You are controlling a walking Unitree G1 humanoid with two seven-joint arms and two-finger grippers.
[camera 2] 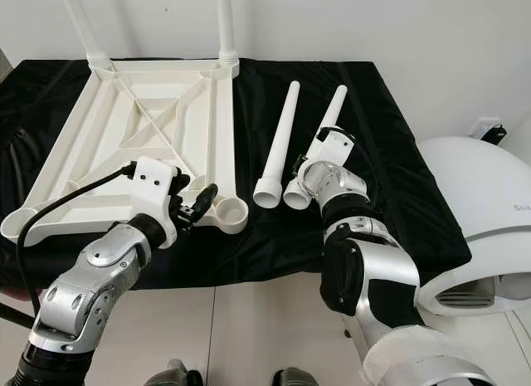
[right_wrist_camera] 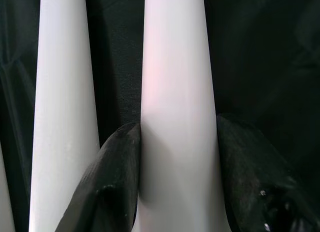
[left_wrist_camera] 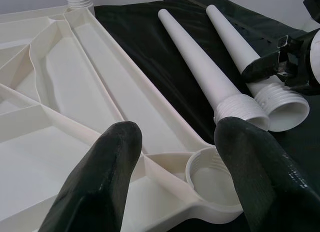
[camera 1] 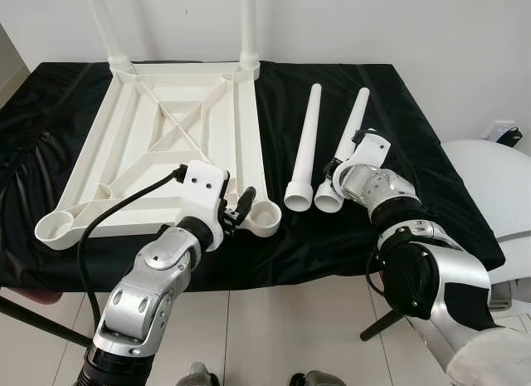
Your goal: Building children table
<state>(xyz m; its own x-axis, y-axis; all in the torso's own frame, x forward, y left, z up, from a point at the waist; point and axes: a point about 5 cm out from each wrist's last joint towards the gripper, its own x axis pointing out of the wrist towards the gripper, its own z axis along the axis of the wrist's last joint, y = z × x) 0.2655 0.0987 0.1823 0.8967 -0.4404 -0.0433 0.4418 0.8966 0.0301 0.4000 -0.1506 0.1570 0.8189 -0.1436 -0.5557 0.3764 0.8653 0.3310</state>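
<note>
The white tabletop (camera 1: 166, 137) lies upside down on a black cloth, with two legs (camera 1: 248, 25) standing in its far corners. My left gripper (camera 1: 241, 207) is open, just short of the empty near-right socket (camera 1: 267, 217), which sits between its fingers (left_wrist_camera: 107, 162) in the left wrist view. Two loose white legs lie to the right, threaded ends toward me. My right gripper (camera 1: 336, 174) is shut on the right leg (camera 1: 353, 124) near its threaded end, with its fingers (right_wrist_camera: 117, 162) on either side. The other loose leg (camera 1: 305, 141) lies free beside it.
The near-left socket (camera 1: 54, 228) is also empty. A white rounded appliance (camera 1: 489, 178) stands just past the table's right edge. The black cloth (camera 1: 415, 153) hangs over the front edge above a tiled floor. A black cable (camera 1: 108, 216) loops from my left wrist.
</note>
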